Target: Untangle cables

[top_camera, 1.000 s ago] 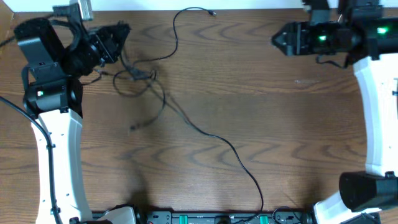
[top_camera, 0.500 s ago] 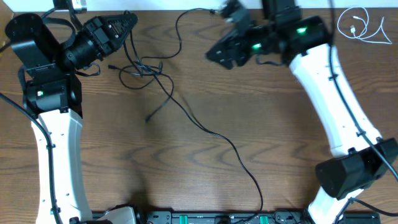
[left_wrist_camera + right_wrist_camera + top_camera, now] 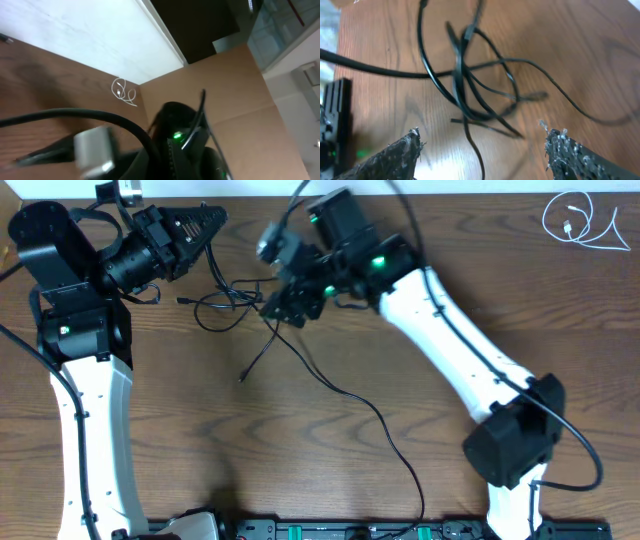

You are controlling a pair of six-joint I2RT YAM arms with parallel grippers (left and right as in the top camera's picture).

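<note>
Cables (image 3: 232, 298): black tangle sits near the far-left corner of the table (image 3: 300, 470). One long strand trails off to the near edge, and a loose plug end lies just clear of the knot. The white cord (image 3: 572, 220) is already separate, coiled in the far-right corner

Change over the last second: the right arm swung in from the far-right corner. The right gripper (image 3: 481, 134) now hangs just to the right of the knot, fingers spread wider than before, nothing between them. The left gripper (image 3: 212, 222) has barely moved, pinched together near the far edge. It looks clamped on a black strand running up from the tangle

My read: left anchors, right is set to pick a loop and draw it out. Knot not loosened yet
</note>
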